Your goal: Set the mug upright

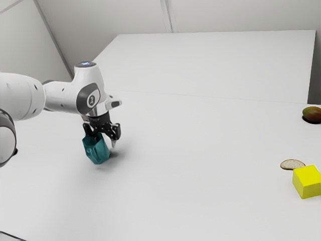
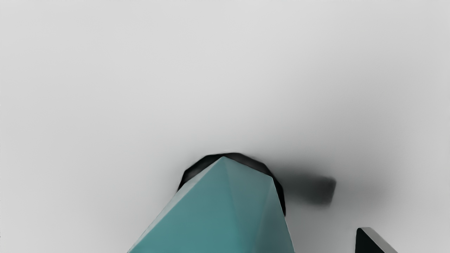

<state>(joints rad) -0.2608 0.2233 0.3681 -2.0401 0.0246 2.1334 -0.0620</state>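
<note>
The teal faceted mug [image 1: 96, 150] is at the exterior view's left, leaning slightly, with my gripper [image 1: 104, 136] over its upper part. One finger is at the mug's top, where its tip is hidden; the other stands beyond the mug's side toward the exterior view's right. In the wrist view the mug [image 2: 225, 214] rises between the fingers of my open gripper [image 2: 225, 244], and the visible finger [image 2: 372, 244] is apart from it. A dark rim of shadow edges the mug's far end.
On the white table [image 1: 190, 150], a yellow cube [image 1: 307, 181] and a bread slice [image 1: 292, 164] lie at the exterior view's right. Farther back on that side is a mango-like fruit [image 1: 313, 114]. A small dark object [image 1: 15, 151] shows partly beside the arm.
</note>
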